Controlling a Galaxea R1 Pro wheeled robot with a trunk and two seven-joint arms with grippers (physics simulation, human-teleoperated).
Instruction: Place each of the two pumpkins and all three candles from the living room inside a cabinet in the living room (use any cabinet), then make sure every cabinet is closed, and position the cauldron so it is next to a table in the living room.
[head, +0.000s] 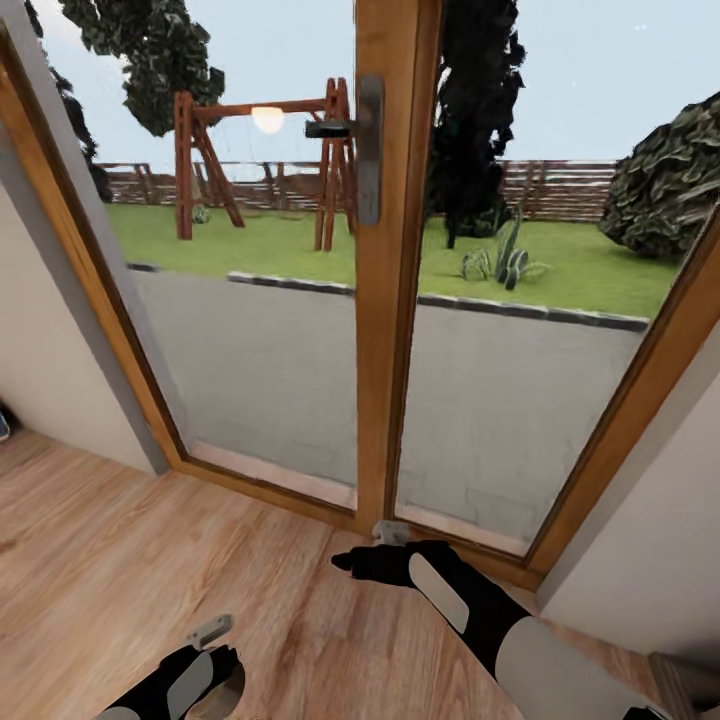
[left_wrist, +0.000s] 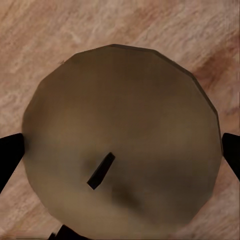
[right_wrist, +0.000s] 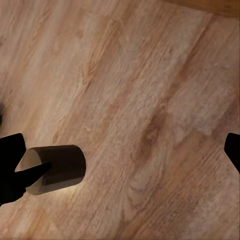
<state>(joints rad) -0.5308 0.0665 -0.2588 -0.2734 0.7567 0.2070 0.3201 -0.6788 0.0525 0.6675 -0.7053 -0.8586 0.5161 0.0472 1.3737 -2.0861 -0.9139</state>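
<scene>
The robot faces a glass door (head: 385, 260) with a wooden frame, over a wood floor (head: 150, 560). The left gripper (head: 205, 668) is clenched on a candle (left_wrist: 122, 140) (seen end-on, with its dark wick). The right gripper (head: 385, 548) has its black fingers (right_wrist: 12, 167) spread wide; it is empty, and the candle (right_wrist: 57, 169) seen beyond one of them is the one the left gripper holds.

Big wood-framed glass doors (head: 385, 300) at 12 o'clock, wooden swing set (head: 262, 160) outside around 11, green bush (head: 668, 185) at 2, plank floor (head: 150, 560) underneath.
</scene>
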